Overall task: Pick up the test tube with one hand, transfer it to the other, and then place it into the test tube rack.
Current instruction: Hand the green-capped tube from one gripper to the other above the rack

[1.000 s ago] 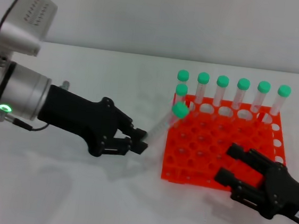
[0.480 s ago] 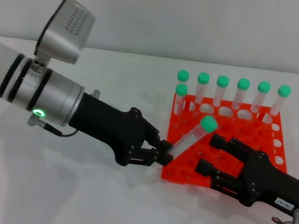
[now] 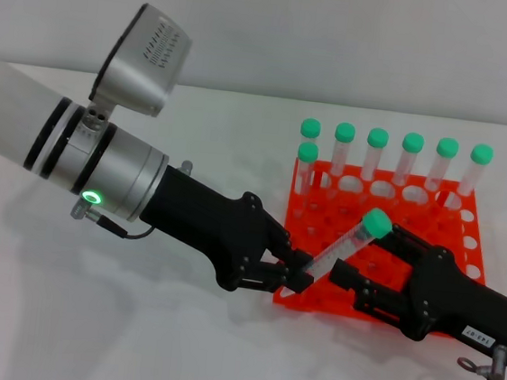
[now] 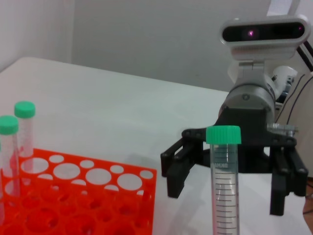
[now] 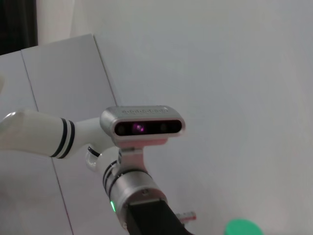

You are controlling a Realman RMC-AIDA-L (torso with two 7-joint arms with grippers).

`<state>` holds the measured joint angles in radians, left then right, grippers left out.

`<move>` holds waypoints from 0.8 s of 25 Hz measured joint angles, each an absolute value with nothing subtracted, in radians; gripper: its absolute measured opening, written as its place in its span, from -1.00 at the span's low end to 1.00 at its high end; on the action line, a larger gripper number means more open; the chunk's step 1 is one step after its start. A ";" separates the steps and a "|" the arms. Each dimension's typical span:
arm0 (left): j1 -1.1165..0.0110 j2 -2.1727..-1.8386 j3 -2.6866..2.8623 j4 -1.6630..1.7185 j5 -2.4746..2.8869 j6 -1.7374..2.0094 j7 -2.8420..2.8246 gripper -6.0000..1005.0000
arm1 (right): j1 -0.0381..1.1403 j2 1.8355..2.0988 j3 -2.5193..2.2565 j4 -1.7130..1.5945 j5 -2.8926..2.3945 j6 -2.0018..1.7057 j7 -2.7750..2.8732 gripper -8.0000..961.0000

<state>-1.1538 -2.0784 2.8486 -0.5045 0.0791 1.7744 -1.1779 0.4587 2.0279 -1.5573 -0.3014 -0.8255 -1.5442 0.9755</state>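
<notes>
Now | white tabletop (image 3: 174, 345), pale wall (image 3: 342, 36) | left hand (image 3: 297, 276) grips test tube (image 3: 348, 241) | right hand (image 3: 364, 261) spread open

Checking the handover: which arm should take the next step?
Right, probably. The left gripper holds the tube by its base, cap up. The right gripper is open, fingers either side of it, ready to close, above the rack.
</notes>
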 joint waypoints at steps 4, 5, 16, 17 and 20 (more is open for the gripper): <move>-1.162 -2.079 2.849 -0.488 0.093 1.755 -1.181 -0.62 | 0.458 2.028 -1.560 -0.312 -0.825 -1.551 0.976 0.51; -1.164 -2.079 2.849 -0.480 0.096 1.746 -1.182 -0.62 | 0.458 2.028 -1.561 -0.316 -0.825 -1.551 0.975 0.51; -1.179 -2.079 2.847 -0.438 0.121 1.696 -1.193 -0.62 | 0.464 2.028 -1.562 -0.322 -0.825 -1.544 0.978 0.20; -1.179 -2.079 2.847 -0.437 0.122 1.695 -1.194 -0.62 | 0.465 2.028 -1.562 -0.322 -0.824 -1.543 0.978 0.18; -1.181 -2.079 2.847 -0.437 0.122 1.693 -1.194 -0.62 | 0.467 2.028 -1.569 -0.322 -0.823 -1.541 0.981 0.03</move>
